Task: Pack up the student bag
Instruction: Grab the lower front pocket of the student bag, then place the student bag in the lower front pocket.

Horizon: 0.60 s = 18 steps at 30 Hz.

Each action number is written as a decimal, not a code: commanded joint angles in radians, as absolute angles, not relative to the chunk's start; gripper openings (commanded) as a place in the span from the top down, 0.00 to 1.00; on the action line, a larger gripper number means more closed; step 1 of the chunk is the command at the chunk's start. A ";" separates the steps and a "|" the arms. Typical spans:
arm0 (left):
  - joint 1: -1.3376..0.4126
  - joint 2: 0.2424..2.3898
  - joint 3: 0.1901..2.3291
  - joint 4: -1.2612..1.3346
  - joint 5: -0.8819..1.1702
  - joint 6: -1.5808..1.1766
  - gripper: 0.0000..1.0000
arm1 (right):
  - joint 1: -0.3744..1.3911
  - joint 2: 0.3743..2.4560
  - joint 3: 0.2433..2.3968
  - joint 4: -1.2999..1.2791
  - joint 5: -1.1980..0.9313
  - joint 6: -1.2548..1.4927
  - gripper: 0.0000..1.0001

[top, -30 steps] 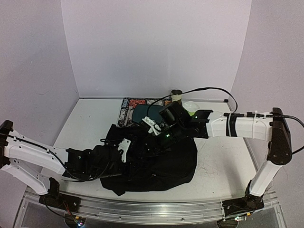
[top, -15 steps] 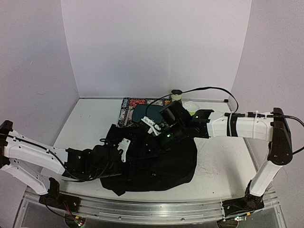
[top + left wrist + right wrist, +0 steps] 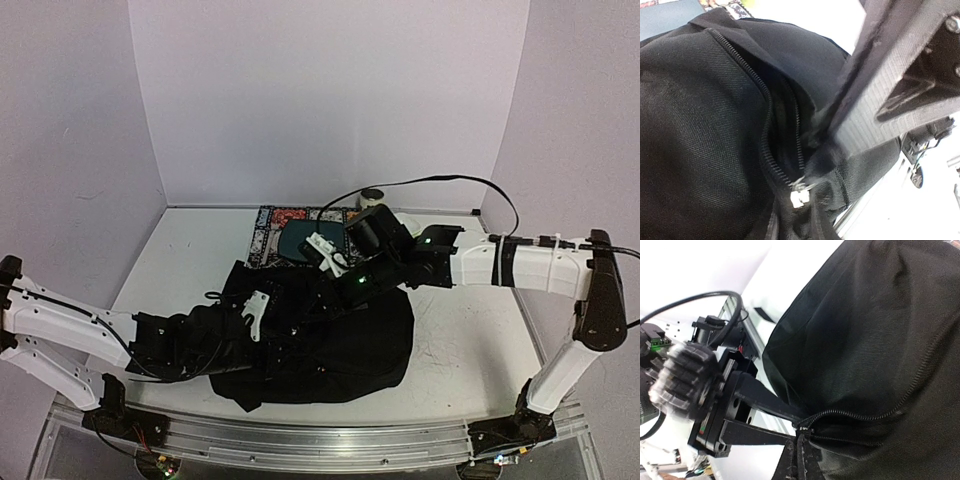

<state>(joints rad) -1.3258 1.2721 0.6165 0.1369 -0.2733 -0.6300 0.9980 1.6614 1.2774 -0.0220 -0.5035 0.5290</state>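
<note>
Bag (image 3: 345, 345) on surface (image 3: 195, 250) between arms, left pincer (image 3: 822, 150) and right pincer (image 3: 799, 456) both clamped narrow on its fabric, close together by slider (image 3: 797, 198) end of zipper (image 3: 762, 110).

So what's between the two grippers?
Only the student bag: in the top view its black fabric fills the stretch from left gripper to right gripper, and the left wrist view shows its zipper parted.

Just beyond the right gripper (image 3: 799, 431) lies a patterned mat (image 3: 266, 234) with a flat dark teal object (image 3: 296, 243) on top (what it is, unclear). Farther beyond and rightward of the gripper, a small dark-lidded jar (image 3: 372, 196) stands on the white table (image 3: 180, 262).
</note>
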 commanded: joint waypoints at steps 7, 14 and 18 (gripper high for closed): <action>-1.323 1.285 0.608 0.082 -0.257 -0.632 0.72 | 0.972 1.605 1.367 -0.102 -0.308 0.423 1.00; -1.323 1.320 0.617 0.062 -0.216 -0.647 0.68 | 0.970 1.632 1.408 -0.107 -0.299 0.383 1.00; -1.323 1.321 0.613 0.056 -0.204 -0.649 0.68 | 0.959 1.626 1.401 -0.110 -0.245 0.373 1.00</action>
